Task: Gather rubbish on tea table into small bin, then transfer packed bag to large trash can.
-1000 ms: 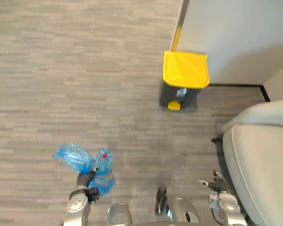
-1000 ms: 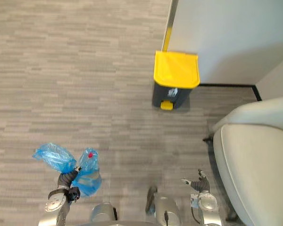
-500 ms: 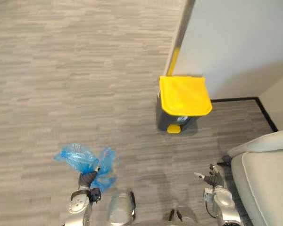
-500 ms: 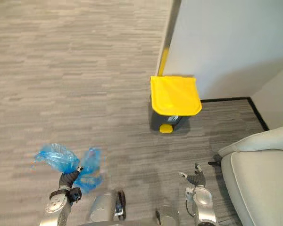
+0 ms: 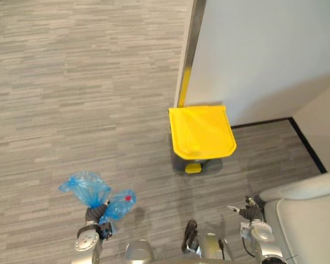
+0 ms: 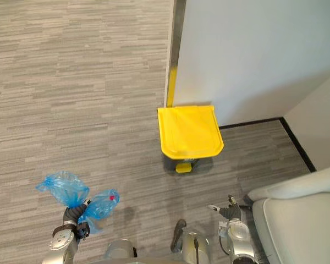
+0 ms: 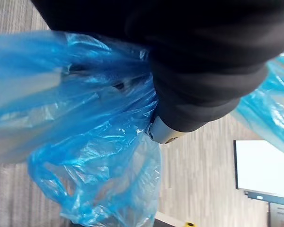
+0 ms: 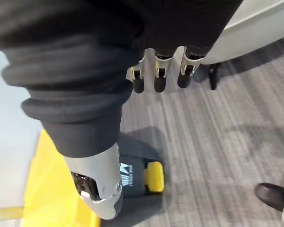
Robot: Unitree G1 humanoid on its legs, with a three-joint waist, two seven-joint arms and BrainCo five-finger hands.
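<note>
One blue rubbish bag (image 5: 83,187), neck in the left hand (image 5: 95,214).

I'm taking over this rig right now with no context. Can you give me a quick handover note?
Left hand: shut on the blue bag, which it holds up to the left of the large trash can.
Right hand: open, holding nothing, low beside the white seat.
Done: bag is in hand, and the can stands just ahead by the wall.
Left: the yellow lid is closed. Probably press the yellow pedal, then drop the bag in.
</note>
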